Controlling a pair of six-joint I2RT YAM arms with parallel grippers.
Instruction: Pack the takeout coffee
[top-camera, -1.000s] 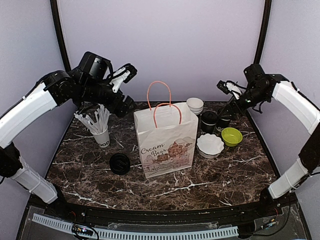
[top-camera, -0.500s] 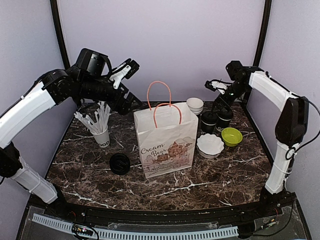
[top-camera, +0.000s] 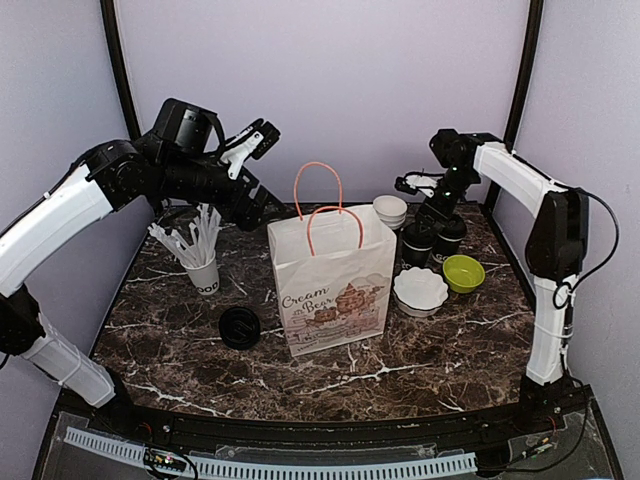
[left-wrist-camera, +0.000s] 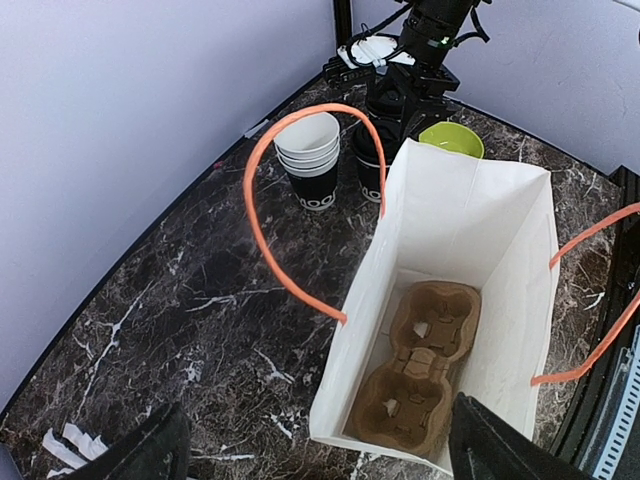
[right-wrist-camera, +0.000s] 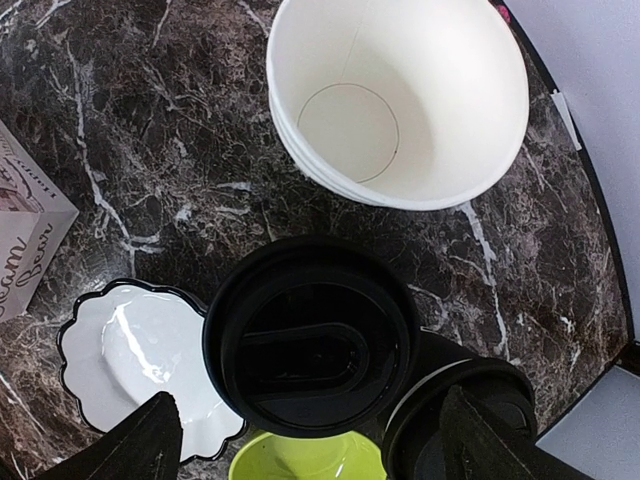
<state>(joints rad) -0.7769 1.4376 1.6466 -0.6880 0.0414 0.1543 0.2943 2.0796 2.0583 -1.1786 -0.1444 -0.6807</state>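
Takeout coffee (right-wrist-camera: 310, 335) below spread right tool (right-wrist-camera: 315, 440), left tool (left-wrist-camera: 320, 450) spread above bag (left-wrist-camera: 470, 220)

Orange handles (left-wrist-camera: 248, 200) arch over the open bag (left-wrist-camera: 470, 210); stacked cups (right-wrist-camera: 400, 100), green bowl (right-wrist-camera: 300, 458) and dish (right-wrist-camera: 130, 350) crowd the lidded coffees (right-wrist-camera: 310, 335).

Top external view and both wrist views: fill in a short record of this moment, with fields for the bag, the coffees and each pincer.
bag: white paper bag upright mid-table, top open
inside bag: cardboard carrier on its floor, slots empty
takeout coffee: lidded black cup and second lidded cup, on the table right of the bag, not packed
left pincer: open, empty, raised behind the bag's left side
right pincer: open, above the lidded black cup, no grip
nearby: stack of lidless cups, green bowl
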